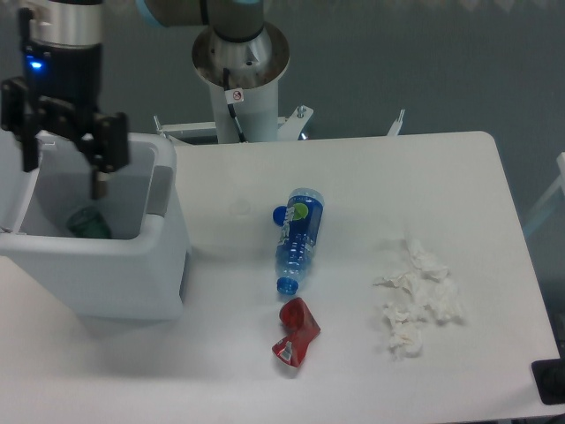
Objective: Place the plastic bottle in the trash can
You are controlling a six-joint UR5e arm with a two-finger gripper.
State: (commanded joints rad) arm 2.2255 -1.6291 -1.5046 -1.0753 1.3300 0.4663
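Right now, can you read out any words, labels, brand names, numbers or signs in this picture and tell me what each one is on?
Nothing can be read as words.
Blue bottle: its label has printing, too blurred to read.
Red can: crushed, markings too small to read.
Robot base post: a small round red-and-white sticker, no legible text.
Plastic bottle inside the trash can: label unreadable.

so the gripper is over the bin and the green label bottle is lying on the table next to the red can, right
Not quite. The gripper is over the bin, but the camera view shows the green-label bottle inside the bin. The blue bottle lies by the red can.
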